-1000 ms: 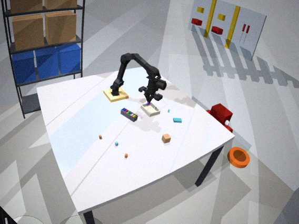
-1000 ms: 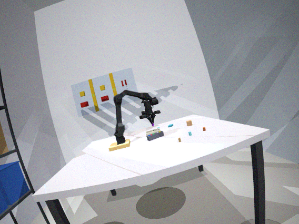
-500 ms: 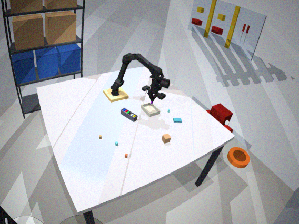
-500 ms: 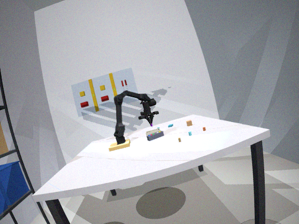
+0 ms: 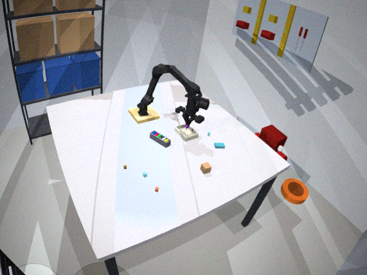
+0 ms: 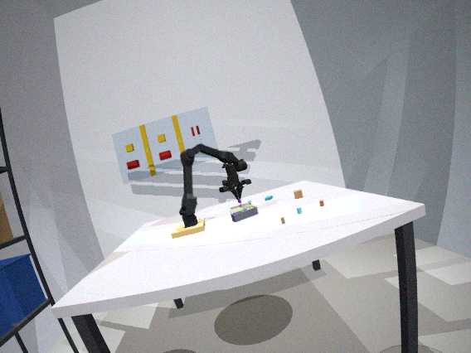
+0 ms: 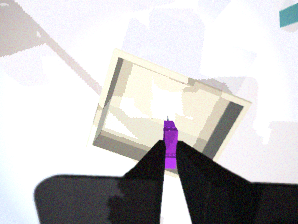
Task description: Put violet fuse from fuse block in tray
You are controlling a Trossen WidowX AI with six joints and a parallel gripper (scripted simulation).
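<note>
My gripper (image 5: 187, 126) (image 6: 239, 200) (image 7: 169, 146) is shut on the violet fuse (image 5: 187, 127) (image 6: 240, 201) (image 7: 170, 134), which hangs from the fingertips. In the wrist view the fuse shows over the near part of the cream tray (image 5: 192, 137) (image 7: 106, 91); its height above the tray floor is hard to tell. The tray holds no other object that I can see. The dark fuse block (image 5: 158, 141) (image 6: 245, 215) stands apart beside the tray, with blue, red, green, white and yellow fuses in it.
A teal block (image 5: 219, 145) (image 6: 269, 198) and a small cyan cube (image 5: 209, 133) lie beyond the tray. A tan cube (image 5: 205, 168) (image 6: 298, 194) and several small cubes lie farther from the arm's wooden base (image 5: 152, 119) (image 6: 178, 234).
</note>
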